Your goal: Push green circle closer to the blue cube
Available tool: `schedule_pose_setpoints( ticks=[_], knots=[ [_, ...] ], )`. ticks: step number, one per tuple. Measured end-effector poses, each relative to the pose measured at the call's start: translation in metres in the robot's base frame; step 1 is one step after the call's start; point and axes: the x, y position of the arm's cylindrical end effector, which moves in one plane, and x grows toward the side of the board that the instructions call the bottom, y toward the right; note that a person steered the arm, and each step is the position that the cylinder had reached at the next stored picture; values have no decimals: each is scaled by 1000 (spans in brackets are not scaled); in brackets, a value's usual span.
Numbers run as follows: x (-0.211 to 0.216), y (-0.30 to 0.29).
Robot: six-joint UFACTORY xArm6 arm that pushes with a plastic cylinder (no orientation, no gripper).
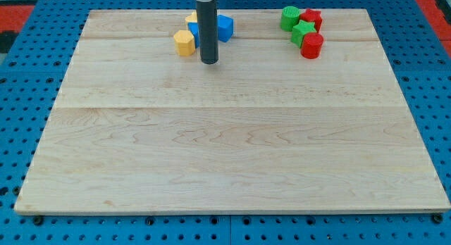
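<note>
A pale wooden table [232, 153] lies on a blue pegboard [21, 76]. All the blocks sit along the view's top edge, in two groups.

Toward the view's left is the first group. A yellow hexagon [184, 43] stands lowest and furthest left. Just above it a second yellow block [192, 17] peeks out, its shape too hidden to tell. Beside these is a blue block, mostly covered by the rod, and to its right a second blue block [224, 27]. Which of the two is the blue cube I cannot tell from here.

The tool is a straight dark rod with no jaws, so it neither opens nor closes and grips nothing. It comes down in front of the blue blocks, and my tip [208, 63] rests on the table just right of the yellow hexagon and just below the blue blocks. Whether it touches any block I cannot tell.

Toward the view's right is the second group, well apart from the first. The green circle [289, 18] is its leftmost and topmost piece. Touching its right side is a red block [312, 19]; below lie a green star [304, 32] and a red cylinder [311, 45].

The relation that matters: the green circle lies to the right of my tip and a little higher in the view, with the blue blocks to its left. By my judgement, the tip must get to the circle's right side to push it leftward, and the red block crowds that side.

No brands, labels or writing can be read.
</note>
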Motion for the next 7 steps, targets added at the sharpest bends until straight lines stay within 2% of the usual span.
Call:
schedule_pose_setpoints(
  ticks=[1,2,3,4,5,6,7],
  knots=[
    [1,0],
    [25,22],
    [64,112],
    [48,237],
    [-33,300],
    [-115,331],
    [-142,334]
  ],
)
